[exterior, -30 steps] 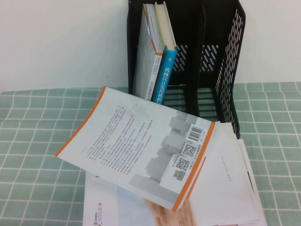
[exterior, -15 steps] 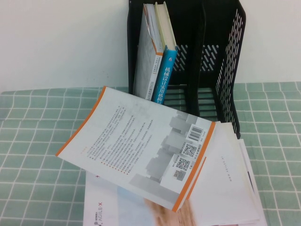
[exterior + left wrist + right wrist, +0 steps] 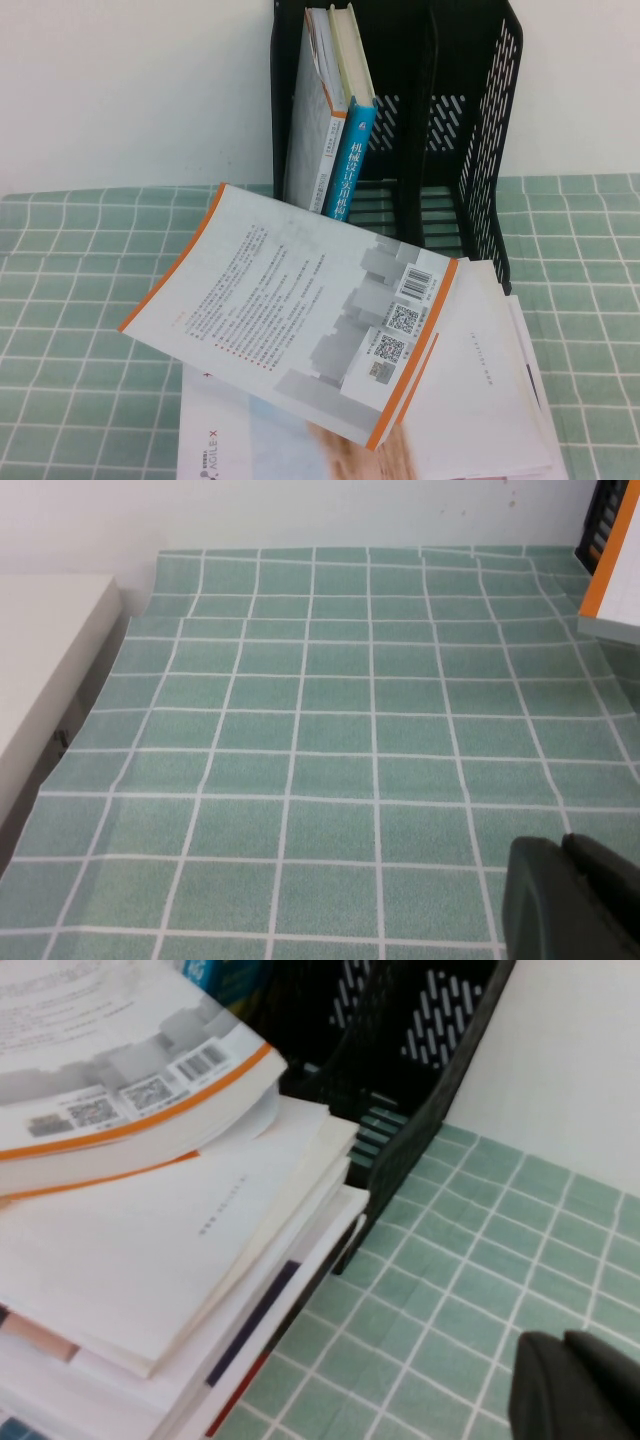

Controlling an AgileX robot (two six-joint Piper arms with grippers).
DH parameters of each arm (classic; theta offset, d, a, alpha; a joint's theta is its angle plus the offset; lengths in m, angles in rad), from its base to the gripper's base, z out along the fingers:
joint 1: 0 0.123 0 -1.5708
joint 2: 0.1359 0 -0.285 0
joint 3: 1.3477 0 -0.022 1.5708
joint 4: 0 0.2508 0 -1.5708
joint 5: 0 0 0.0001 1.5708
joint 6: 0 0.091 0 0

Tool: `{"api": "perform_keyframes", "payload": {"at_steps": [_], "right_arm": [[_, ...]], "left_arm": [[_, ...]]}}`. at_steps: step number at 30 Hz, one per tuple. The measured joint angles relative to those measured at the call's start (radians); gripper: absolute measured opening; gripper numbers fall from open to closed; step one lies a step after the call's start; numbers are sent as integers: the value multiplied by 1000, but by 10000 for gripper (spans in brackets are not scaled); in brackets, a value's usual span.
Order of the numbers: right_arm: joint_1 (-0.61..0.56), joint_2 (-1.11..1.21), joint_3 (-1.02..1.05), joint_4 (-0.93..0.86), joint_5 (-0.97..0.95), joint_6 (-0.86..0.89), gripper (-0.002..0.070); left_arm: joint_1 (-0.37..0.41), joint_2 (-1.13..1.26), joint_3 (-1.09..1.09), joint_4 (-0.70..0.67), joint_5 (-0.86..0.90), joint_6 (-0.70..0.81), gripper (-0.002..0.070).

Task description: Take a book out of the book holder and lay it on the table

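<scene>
High view shows the book (image 3: 300, 310) back-up atop a stack before the book holder (image 3: 470, 130), no arms. Wrist views alone show each gripper over the table (image 3: 300, 730): right gripper (image 3: 575, 1385) pressed together, left gripper (image 3: 570, 900) pressed together too.

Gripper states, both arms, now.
Left gripper: over bare table, shut, empty.
Right gripper: shut, empty, beside the book holder.

the book (image 3: 300, 310) shows no visible shift since the earlier pictures; nothing else changed.
</scene>
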Motion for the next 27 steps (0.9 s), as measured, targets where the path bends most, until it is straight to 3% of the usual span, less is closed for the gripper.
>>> {"api": "perform_keyframes", "payload": {"at_steps": [5,11,19,27], "right_arm": [[-76,-1,0,-45,-40,53,-2],[-334,-30,20,59,-146,24,-2],[-654,-136,212,187,-309,-39,-2],[-704,-140,268,304,-143,-268,-2]], "left_arm": [[0,0,0,0,0,0,-3],[0,0,0,0,0,0,-3],[0,0,0,0,0,0,-3],[0,0,0,0,0,0,-3]]}}
